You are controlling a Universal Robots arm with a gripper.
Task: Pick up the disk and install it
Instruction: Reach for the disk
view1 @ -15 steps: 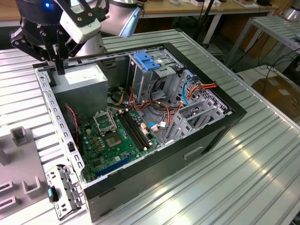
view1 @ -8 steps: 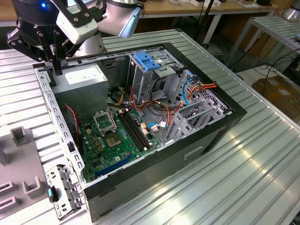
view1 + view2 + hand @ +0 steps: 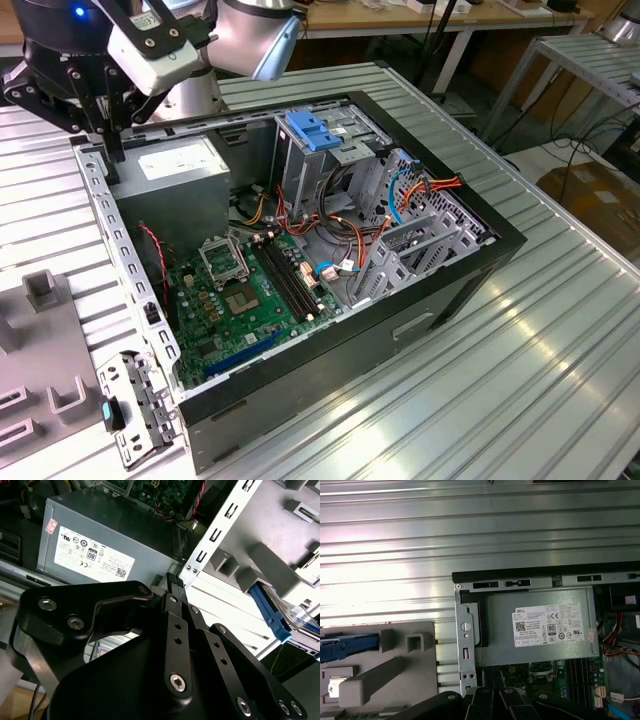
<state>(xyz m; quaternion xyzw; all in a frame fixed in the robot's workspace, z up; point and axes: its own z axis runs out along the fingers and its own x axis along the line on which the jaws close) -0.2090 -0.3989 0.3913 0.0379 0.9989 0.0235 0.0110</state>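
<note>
Exterior view: arm [image 3: 250, 35] angled down, gripper [image 3: 110, 150] pinched together, empty, over the power supply [image 3: 170, 165] corner.

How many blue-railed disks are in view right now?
1. The disk sits on the grey fixture outside the computer case; others may be hidden inside it.

The arm [image 3: 255, 35] hangs its black claw [image 3: 176, 584] pointing downward, fingers pressed together with nothing between them.
</note>
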